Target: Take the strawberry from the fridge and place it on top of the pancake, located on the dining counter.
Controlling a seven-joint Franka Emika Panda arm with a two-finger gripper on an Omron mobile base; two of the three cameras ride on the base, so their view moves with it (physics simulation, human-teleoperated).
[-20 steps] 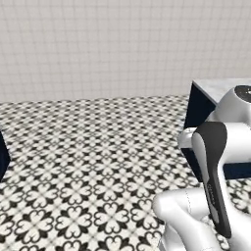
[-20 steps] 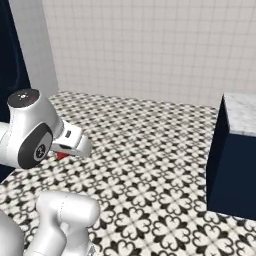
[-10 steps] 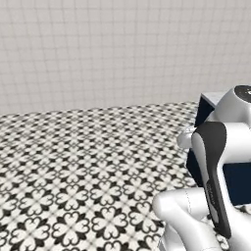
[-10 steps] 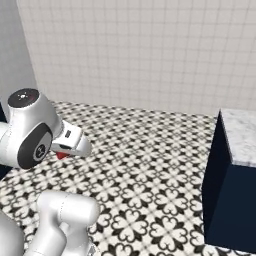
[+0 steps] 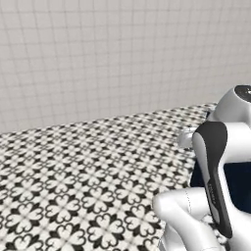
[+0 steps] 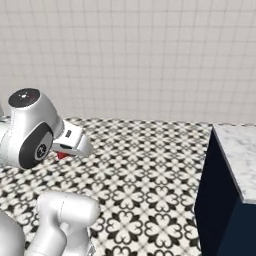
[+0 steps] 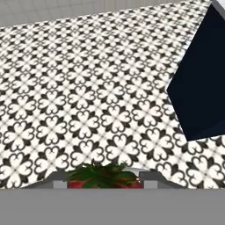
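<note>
Since a second ago both base views have swung across the room — the camera has moved, not the things; a dark panel at the right view's left edge is gone and the dining counter (image 6: 235,155) now stands closer at the right. Nearest, the gripper (image 7: 104,179) is pinched on the strawberry (image 7: 103,177), its green leaves between the finger tips (image 7: 59,181); beyond lies black-and-white patterned floor (image 7: 88,88); farther right, the counter's navy base — then the white tiled wall (image 5: 108,54).
</note>
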